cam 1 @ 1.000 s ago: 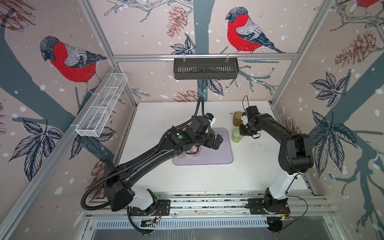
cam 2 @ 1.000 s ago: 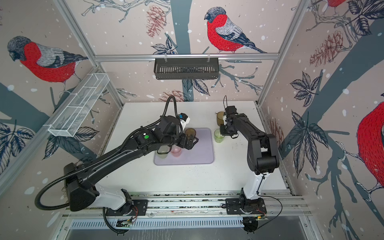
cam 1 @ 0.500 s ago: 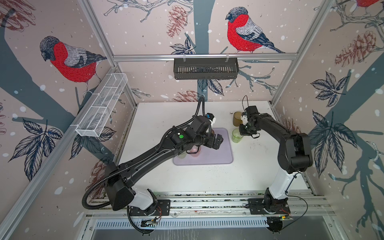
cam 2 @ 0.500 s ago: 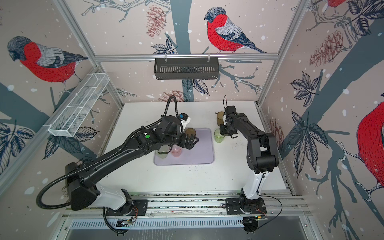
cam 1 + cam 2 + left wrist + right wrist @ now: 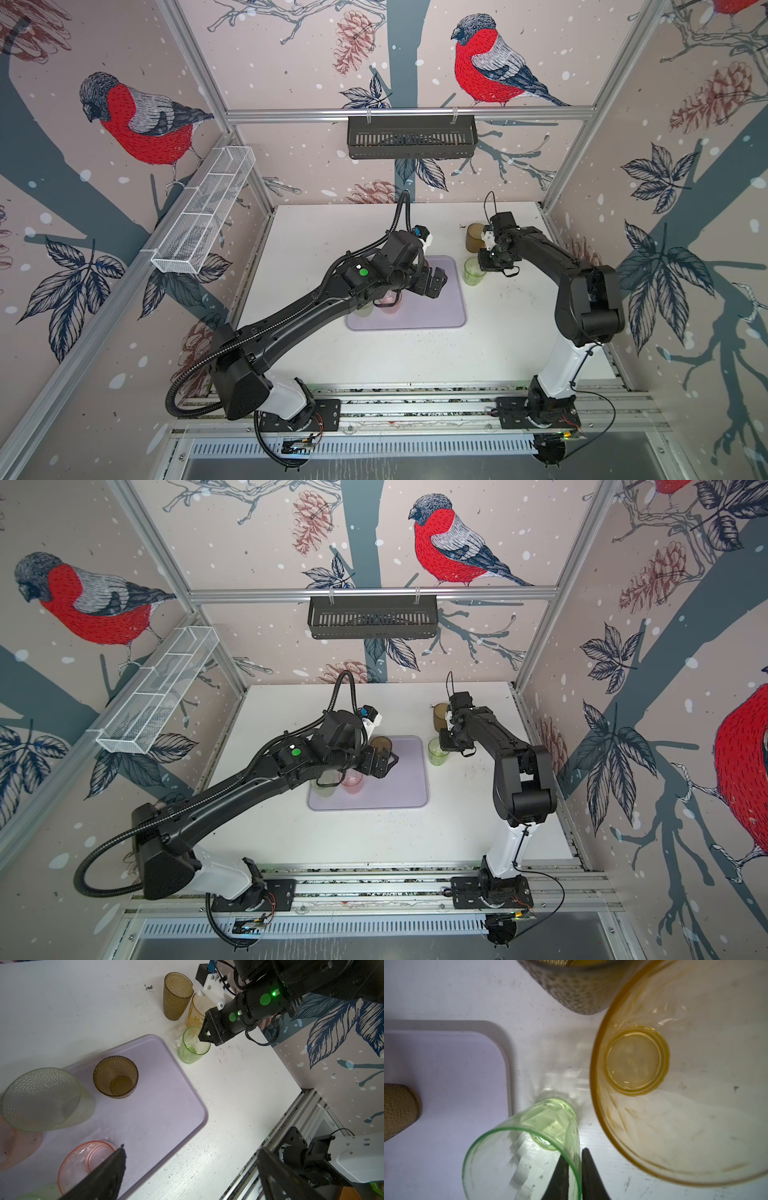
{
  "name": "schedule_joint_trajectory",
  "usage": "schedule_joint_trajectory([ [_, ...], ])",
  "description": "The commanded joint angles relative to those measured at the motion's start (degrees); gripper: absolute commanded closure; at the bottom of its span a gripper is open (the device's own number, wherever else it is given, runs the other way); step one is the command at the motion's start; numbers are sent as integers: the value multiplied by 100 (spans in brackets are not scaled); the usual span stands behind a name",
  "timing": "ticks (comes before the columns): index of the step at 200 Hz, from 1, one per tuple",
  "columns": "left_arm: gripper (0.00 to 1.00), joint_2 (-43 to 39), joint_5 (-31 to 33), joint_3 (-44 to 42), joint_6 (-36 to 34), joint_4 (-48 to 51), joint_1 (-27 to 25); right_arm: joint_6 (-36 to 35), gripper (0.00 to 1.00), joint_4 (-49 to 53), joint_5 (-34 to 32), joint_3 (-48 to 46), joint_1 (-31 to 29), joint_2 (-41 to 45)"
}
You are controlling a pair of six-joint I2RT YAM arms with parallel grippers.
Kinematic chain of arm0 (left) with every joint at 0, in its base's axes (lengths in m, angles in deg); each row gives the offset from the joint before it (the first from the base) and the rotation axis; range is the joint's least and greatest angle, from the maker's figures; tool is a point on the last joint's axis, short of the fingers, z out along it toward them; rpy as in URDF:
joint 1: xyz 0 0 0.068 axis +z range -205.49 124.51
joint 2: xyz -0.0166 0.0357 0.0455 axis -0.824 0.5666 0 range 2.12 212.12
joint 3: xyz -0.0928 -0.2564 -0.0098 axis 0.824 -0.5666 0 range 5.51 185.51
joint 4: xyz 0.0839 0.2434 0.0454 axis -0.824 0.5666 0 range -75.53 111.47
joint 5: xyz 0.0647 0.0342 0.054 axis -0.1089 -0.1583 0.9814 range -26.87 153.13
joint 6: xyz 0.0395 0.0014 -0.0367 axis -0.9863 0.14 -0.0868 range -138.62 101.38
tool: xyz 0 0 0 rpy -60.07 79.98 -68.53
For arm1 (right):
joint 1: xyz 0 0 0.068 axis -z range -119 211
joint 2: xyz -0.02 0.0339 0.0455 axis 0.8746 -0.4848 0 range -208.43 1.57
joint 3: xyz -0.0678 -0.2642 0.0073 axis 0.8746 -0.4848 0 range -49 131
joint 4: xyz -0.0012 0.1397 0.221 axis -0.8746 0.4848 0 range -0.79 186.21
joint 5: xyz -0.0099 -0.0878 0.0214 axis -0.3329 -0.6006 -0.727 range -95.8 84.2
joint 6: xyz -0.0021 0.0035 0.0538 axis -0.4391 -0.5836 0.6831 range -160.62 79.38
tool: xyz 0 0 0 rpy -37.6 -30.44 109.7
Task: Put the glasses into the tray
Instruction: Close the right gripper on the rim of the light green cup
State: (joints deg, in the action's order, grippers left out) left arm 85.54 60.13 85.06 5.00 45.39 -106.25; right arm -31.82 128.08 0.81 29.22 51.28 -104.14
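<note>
Right gripper (image 5: 576,1159) fingers closing on green glass (image 5: 500,1163) wall, not yet clamped; glass just outside tray (image 5: 446,1059) corner. Left gripper (image 5: 191,1148) fingers apart, over tray. Risk: one-wall pinch lets glass swing, striking amber glass (image 5: 675,1084) or tray rim.

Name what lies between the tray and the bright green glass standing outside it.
Nothing: only bare white table separates the tray rim from the green glass, clearest in the right wrist view.

The tray (image 5: 158,1093) looks matt, smooth lavender plastic. The olive-brown glass (image 5: 115,1076) on it has a dimpled, translucent wall; the green glass (image 5: 191,1051) at the tray's 2 o'clock is clear, glossy and faceted, perhaps plastic. The tabletop (image 5: 62,1001) is white, scuffed, faintly grained.
</note>
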Motion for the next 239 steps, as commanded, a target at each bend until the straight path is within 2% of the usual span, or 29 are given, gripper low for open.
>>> schedule_joint_trajectory([
  [1,2,25,28,49,-76,-93,-4,-62,85,33,-20,45,-13,-11],
  [239,2,133,-69,114,-175,-112,5,-159,94,285,-194,199,-64,122],
])
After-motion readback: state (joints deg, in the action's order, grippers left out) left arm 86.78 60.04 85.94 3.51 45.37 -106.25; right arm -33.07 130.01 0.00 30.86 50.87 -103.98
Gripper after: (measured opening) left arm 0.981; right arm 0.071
